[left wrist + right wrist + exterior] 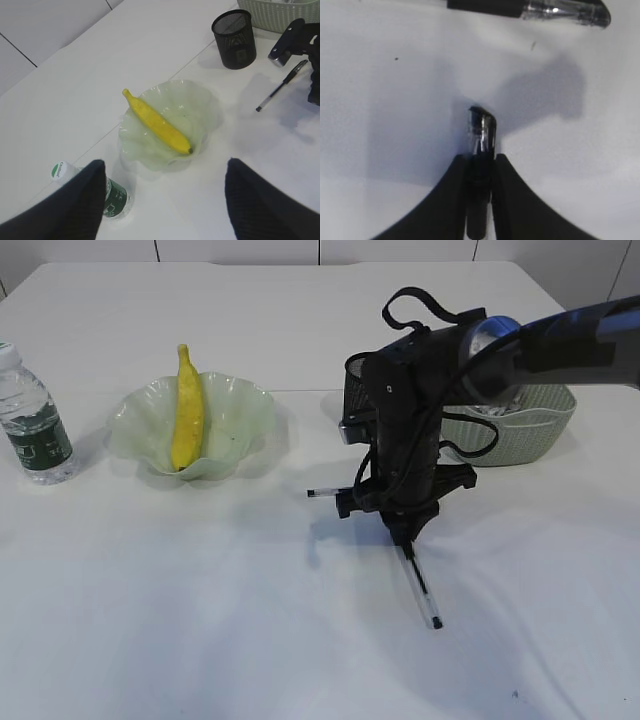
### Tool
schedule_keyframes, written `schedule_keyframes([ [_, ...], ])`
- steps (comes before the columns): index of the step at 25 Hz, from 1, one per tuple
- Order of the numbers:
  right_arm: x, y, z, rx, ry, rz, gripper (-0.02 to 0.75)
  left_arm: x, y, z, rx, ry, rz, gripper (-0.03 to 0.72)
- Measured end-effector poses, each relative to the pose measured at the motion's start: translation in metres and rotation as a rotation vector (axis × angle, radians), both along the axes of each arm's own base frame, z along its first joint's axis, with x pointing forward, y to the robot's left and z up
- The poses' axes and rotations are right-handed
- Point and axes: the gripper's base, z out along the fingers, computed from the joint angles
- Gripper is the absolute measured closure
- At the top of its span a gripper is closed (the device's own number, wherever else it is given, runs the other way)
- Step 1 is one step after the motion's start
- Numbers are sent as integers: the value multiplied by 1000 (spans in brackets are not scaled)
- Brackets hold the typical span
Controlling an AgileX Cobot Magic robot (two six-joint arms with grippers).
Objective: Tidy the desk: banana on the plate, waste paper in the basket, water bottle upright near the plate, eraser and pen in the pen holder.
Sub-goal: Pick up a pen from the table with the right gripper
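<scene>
My right gripper (403,530) points down at the desk (200,590) and is shut on a black pen (420,585) that slants toward the front. The right wrist view shows the jaws (480,157) clamped on this pen (482,132). A second pen (325,492) lies flat just left of it, and shows in the right wrist view (555,10) and the left wrist view (282,85). The banana (186,415) lies in the plate (245,400). The water bottle (30,425) stands upright left of the plate. My left gripper (165,200) is open and empty above the desk. The eraser is not in view.
The black mesh pen holder (234,37) stands behind my right arm, partly hidden in the exterior view (353,390). The green basket (530,420) is at the back right, with something white inside. The banana (157,122) and plate (205,105) lie ahead of my left gripper.
</scene>
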Motion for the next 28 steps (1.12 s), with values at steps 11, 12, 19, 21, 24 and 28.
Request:
schedule_keyframes([
  [11,0,5,5,45,25,-32,681,0,0,0,-6,4,0,160],
  [12,1,6,7,54,30,-38,682,0,0,0,-7,5,-1,160],
  [19,17,17,41,111,-21,-55,685,0,0,0,-11,6,-1,160],
  [21,21,19,54,129,-44,-57,685,0,0,0,-11,6,-1,160],
  [24,25,23,70,162,-67,-57,685,0,0,0,-11,6,-1,160],
  [28,29,28,87,210,-89,-60,685,0,-1,0,-11,7,-1,160],
])
